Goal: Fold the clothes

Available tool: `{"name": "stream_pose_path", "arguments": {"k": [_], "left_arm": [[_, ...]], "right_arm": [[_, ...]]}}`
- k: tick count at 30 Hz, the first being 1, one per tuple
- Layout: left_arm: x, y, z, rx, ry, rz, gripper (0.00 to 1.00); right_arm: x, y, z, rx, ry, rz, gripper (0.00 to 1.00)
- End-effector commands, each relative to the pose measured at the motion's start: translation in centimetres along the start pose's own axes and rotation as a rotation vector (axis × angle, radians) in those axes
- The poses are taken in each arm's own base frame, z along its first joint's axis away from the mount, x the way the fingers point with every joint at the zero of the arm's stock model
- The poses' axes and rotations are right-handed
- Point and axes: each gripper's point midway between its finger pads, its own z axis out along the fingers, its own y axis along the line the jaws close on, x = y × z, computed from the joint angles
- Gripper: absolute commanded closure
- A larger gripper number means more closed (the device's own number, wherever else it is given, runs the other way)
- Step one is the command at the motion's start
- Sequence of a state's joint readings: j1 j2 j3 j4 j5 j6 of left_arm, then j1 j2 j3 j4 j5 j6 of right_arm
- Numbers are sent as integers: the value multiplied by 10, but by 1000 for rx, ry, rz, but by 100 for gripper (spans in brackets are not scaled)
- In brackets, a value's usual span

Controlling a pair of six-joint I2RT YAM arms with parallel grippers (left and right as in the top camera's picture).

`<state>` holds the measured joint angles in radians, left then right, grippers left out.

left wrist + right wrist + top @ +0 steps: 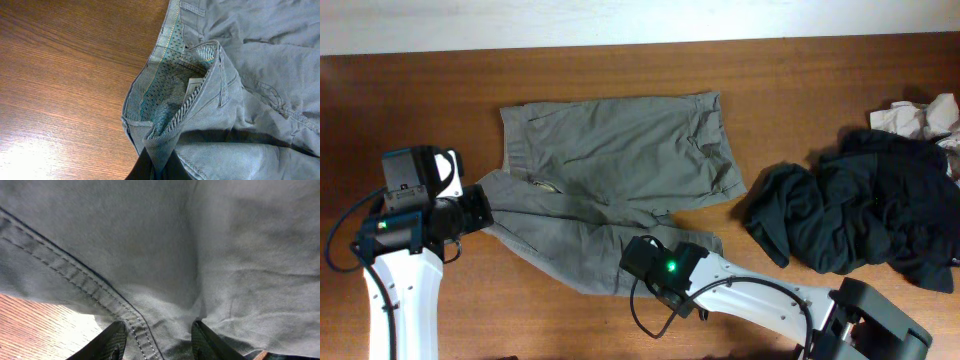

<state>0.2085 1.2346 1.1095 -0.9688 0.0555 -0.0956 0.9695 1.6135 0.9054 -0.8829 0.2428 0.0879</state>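
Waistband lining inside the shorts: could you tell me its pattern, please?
On the shorts, the waistband lining has small teal checks, best seen from the left wrist.

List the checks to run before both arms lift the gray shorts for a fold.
1. Waistband of the shorts pinched in the left gripper: ok.
2. Clamp of the right gripper on the leg cloth: not yet; cloth lies between its open fingers.
3. Shorts lying flat: not ok; the near leg is rumpled.
4. Gap to the dark clothes pile: cannot tell; they nearly meet.
5. Shorts wholly on the table: not ok; the left gripper holds the waistband up.
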Motion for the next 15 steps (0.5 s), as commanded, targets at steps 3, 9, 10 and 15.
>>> {"name": "stream_pose_path", "arguments": {"k": [3,9,10,15], "left_arm": [[-7,-4,-3,15,-20,-4,99],[-7,-4,-3,16,-21,-4,99],[-8,-4,-3,16,-23,-4,99],[-8,-4,-3,15,-23,-4,99]], "right_arm": [[9,9,5,-37,32,18,43],[12,26,2,-69,34,-38,30],[12,28,1,-68,30,-47,30],[8,23,5,-7,0,-23,30]]}}
